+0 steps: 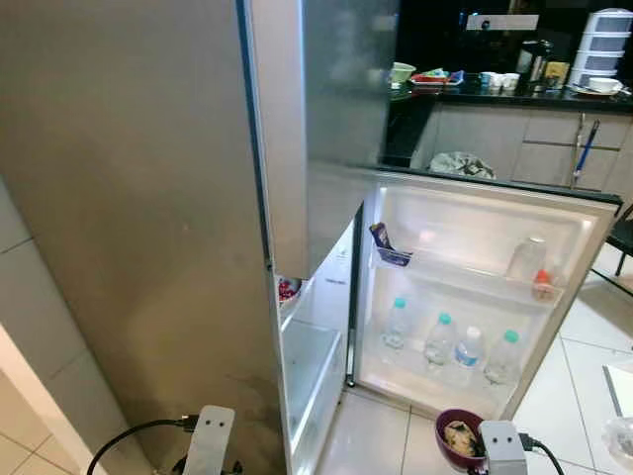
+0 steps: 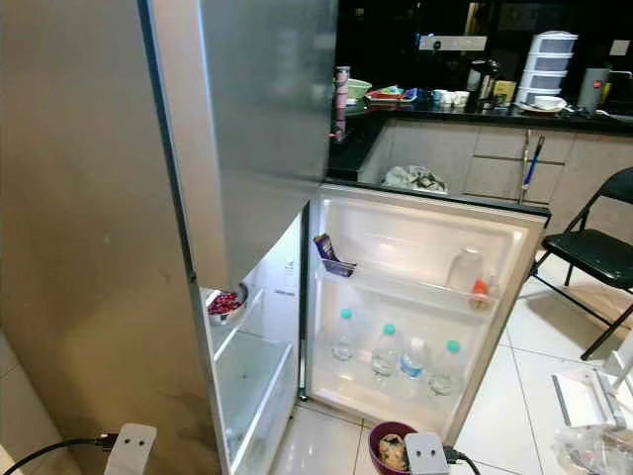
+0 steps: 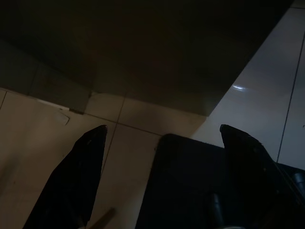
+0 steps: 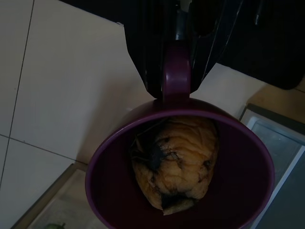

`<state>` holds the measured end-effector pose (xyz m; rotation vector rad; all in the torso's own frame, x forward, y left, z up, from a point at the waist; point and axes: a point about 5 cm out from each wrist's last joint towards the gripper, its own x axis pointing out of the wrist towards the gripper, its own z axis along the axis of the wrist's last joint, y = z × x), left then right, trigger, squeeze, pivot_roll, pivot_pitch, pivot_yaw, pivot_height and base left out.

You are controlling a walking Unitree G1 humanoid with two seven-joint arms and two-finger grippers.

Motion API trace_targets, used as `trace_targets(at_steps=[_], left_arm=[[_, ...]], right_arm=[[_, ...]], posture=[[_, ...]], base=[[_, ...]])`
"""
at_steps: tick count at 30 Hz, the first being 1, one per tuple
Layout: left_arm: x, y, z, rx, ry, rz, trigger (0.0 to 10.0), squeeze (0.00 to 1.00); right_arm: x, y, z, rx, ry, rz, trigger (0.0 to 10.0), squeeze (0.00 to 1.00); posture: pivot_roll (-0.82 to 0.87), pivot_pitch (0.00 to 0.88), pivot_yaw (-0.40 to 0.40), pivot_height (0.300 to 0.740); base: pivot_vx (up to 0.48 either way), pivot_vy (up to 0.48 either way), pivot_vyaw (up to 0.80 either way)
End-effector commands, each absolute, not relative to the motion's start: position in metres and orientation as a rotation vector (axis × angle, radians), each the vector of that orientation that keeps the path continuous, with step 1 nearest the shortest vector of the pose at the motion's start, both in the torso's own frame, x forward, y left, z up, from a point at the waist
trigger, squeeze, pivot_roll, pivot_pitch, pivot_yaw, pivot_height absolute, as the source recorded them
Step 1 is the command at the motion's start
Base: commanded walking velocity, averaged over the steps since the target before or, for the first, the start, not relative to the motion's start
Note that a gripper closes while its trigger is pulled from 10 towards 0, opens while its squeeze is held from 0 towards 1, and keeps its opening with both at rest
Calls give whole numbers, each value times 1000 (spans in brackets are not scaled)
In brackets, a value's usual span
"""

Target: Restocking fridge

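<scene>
Purple bowl of browned food, handle pinched by right hand, before open fridge.

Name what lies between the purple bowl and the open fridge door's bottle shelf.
Only the door's lower edge separates the purple bowl from the bottle shelf, seen in both eye views.

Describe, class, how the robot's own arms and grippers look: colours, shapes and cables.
Each arm ends in a pale silver-white block with two small dark holes and a black cable: left arm, right arm. The left gripper has two long, black, tapering fingers; the right gripper is equally black.
</scene>
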<state>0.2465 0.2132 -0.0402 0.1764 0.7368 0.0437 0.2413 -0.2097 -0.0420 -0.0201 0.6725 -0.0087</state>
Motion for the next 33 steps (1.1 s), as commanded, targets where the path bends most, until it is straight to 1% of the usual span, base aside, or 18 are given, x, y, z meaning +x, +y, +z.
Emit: trace_targets(at_steps=[1,2,3,5,7,8,10,13,17,19,23,25,27,28,30,32,33], left_arm=[[246,210,-42,187,741,31,10000,0],[247,211,-40,196,734,37,10000,0],[248,212,-40,203,728,48,10000,0],[248,213,-39,204,725,58,10000,0],[247,211,-41,192,725,64,10000,0],[246,208,-41,184,725,51,10000,0],[246,201,-43,174,731,18,10000,0],[245,197,-44,177,734,-10,10000,0],[245,199,-44,158,728,25,10000,0],[242,203,-45,153,742,44,10000,0],[241,204,-46,161,749,39,10000,0],[240,205,-47,172,748,40,10000,0],[239,205,-47,177,747,43,10000,0],[239,205,-47,177,747,43,10000,0],[236,204,-49,191,750,40,10000,0],[235,205,-49,196,752,41,10000,0],[232,207,-51,193,755,46,10000,0]], right_arm=[[242,-208,-41,-15,656,-18,10000,0],[240,-208,-43,-16,661,-11,10000,0],[239,-206,-43,-30,664,16,10000,0],[238,-205,-44,-40,664,36,10000,0],[238,-206,-44,-45,666,45,10000,0],[238,-207,-44,-39,665,38,10000,0],[237,-208,-44,-43,671,34,10000,0],[236,-208,-45,-61,679,40,10000,0],[239,-213,-42,-60,668,27,10000,0],[240,-213,-41,-97,672,61,10000,0],[240,-211,-41,-134,678,101,10000,0],[240,-212,-41,-128,673,102,10000,0],[240,-212,-41,-112,675,94,10000,0],[240,-212,-41,-112,675,94,10000,0],[238,-209,-43,-120,692,126,10000,0],[238,-207,-44,-125,697,138,10000,0],[240,-204,-43,-119,697,137,10000,0]], posture=[[-84,0,1,734],[-88,0,-7,734],[-103,0,-37,734],[-108,0,-38,734],[-96,0,-28,734],[-74,3,-10,734],[-57,14,1,734],[-64,19,8,734],[-72,23,24,734],[-84,23,42,734],[-92,21,42,734],[-89,23,30,734],[-73,38,1,734],[-73,38,1,734],[-51,47,-29,734],[-51,47,-29,734],[-49,43,-59,734]], base=[[0,0,0],[0,0,0],[0,0,0],[0,0,0],[0,0,0],[0,0,0],[0,0,0],[0,0,0],[0,0,0],[0,0,0],[0,0,0],[0,0,0],[0,0,0],[0,0,0],[0,0,0],[0,0,0],[0,0,0]])
